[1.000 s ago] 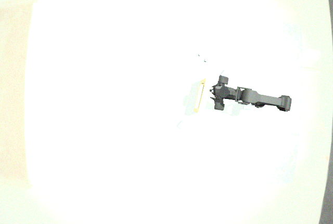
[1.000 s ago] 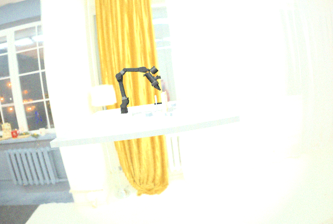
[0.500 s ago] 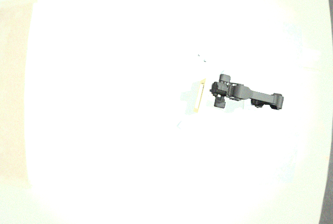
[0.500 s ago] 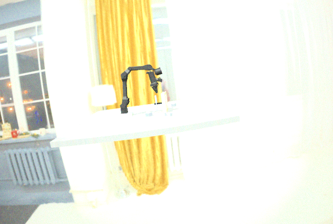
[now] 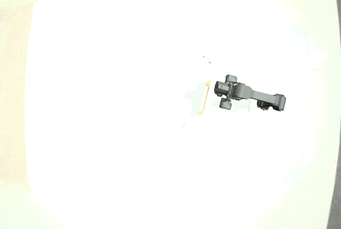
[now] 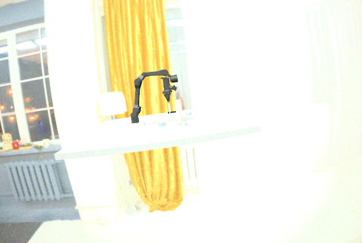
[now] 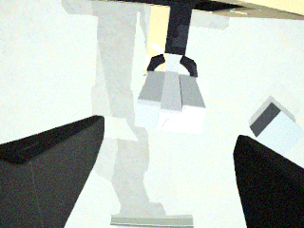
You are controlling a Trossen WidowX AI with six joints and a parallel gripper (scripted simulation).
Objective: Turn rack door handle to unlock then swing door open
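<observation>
The rack [image 5: 201, 112] [image 6: 179, 105] stands upright on the table, with a pale wooden frame; its top edge crosses the top of the wrist view. The pale grey and white upright handle [image 6: 169, 107] [image 7: 172, 92] stands in front of it, joined by a dark shaft [image 7: 179, 29]. The door looks closed in its frame, but its face is mostly washed out. My gripper [image 6: 168, 100] [image 7: 170, 135] points straight down above the handle, its tips a little over the handle's top. It is partly open and empty, one finger on each side of the handle in the wrist view. The top view hides the fingertips.
A small light block [image 7: 281, 127] with a dark side lies right of the handle in the wrist view. A thin pale strip [image 7: 152, 221] shows at that view's bottom. Other small pale items [image 5: 183, 127] [image 6: 161, 124] lie around the rack. The table's edge [image 6: 158, 144] shows in the exterior view.
</observation>
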